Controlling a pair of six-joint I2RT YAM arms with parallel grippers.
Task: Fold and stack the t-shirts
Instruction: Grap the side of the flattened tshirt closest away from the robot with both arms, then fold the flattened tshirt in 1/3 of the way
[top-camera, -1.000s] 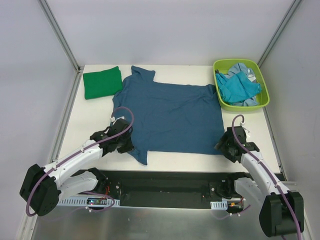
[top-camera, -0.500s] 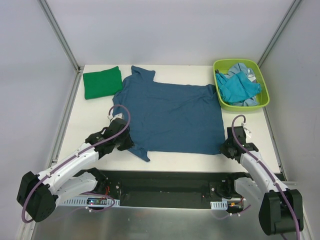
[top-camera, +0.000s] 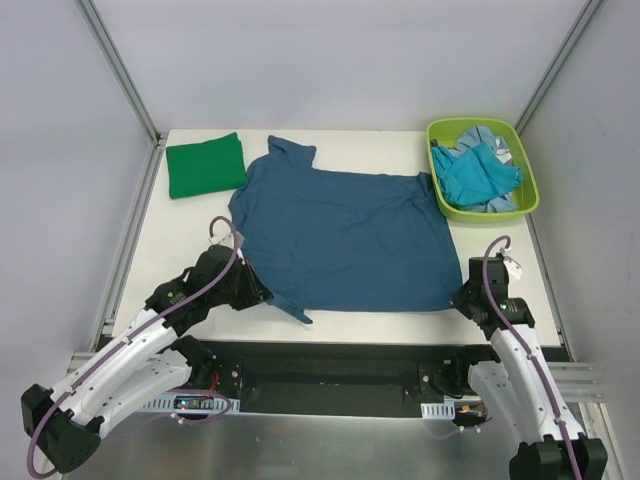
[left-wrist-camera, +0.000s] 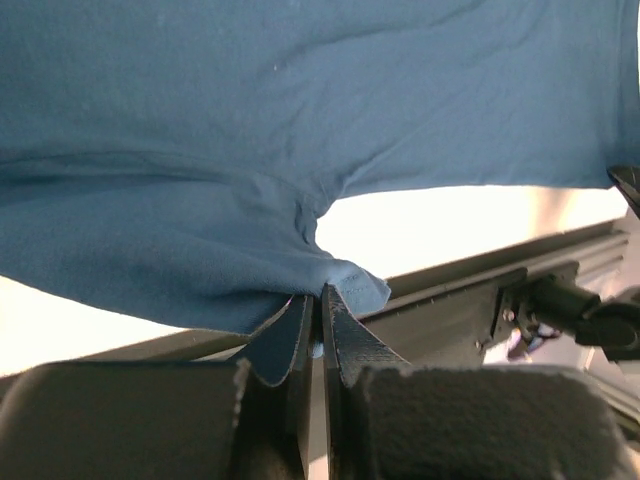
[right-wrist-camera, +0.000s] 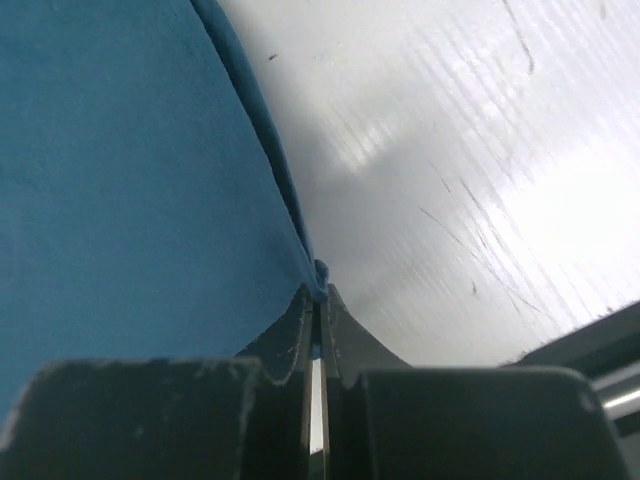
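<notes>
A dark teal-blue t-shirt (top-camera: 345, 240) lies spread flat across the middle of the white table (top-camera: 185, 240). My left gripper (top-camera: 262, 296) is shut on its near left sleeve; in the left wrist view the cloth (left-wrist-camera: 200, 150) bunches into the closed left gripper (left-wrist-camera: 320, 292). My right gripper (top-camera: 466, 300) is shut on the shirt's near right corner; the right wrist view shows the hem (right-wrist-camera: 150, 180) pinched in that gripper (right-wrist-camera: 320, 290). A folded bright green t-shirt (top-camera: 205, 165) rests at the far left. Turquoise and pale blue t-shirts (top-camera: 478, 178) lie crumpled in the bin.
A lime-green plastic bin (top-camera: 532, 190) stands at the far right corner. The table's near edge meets a black base rail (top-camera: 330, 365). Grey frame posts (top-camera: 120, 70) and enclosure walls close in both sides.
The right gripper closed on the shirt's near right corner and rose slightly. The left arm lifted the sleeve higher, and the whole shirt slid slightly right and toward me.
</notes>
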